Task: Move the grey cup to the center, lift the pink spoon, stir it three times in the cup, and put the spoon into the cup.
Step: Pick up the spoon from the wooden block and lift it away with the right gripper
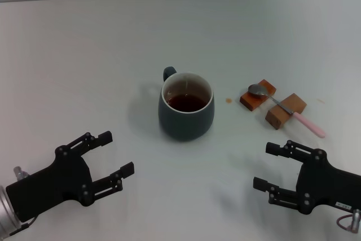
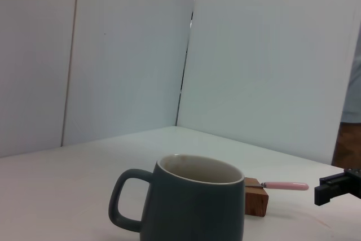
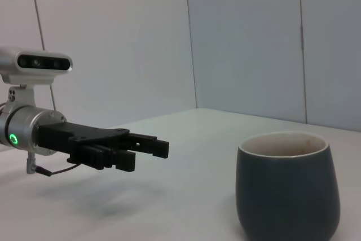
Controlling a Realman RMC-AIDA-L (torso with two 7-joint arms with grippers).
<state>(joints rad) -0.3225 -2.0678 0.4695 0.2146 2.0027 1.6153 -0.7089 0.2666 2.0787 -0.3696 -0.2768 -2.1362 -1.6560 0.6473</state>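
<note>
The cup (image 1: 186,107) sits mid-table (image 1: 101,55) (dark liquid inside). The spoon (image 1: 285,109) rests across two blocks (image 1: 272,104). The left pincer (image 1: 116,156) and right pincer (image 1: 265,166) hover spread, holding nothing.

**Cup in the middle, spoon on blocks to its right**

The cup (image 1: 186,107) stands on the table (image 1: 113,49), about in the middle, with its handle turned to the far left side. There is liquid (image 1: 186,102) in it. To the right of the cup, a little apart, two wooden blocks (image 1: 285,110) lie on the table side by side. The spoon (image 1: 285,109) rests across both of them, its bowl on the block nearer the cup and its handle reaching right and toward the robot. The left gripper (image 1: 111,153) is near the front left of the cup, and the right gripper (image 1: 269,166) is at the front right, before the blocks. Both are apart from everything.
</note>
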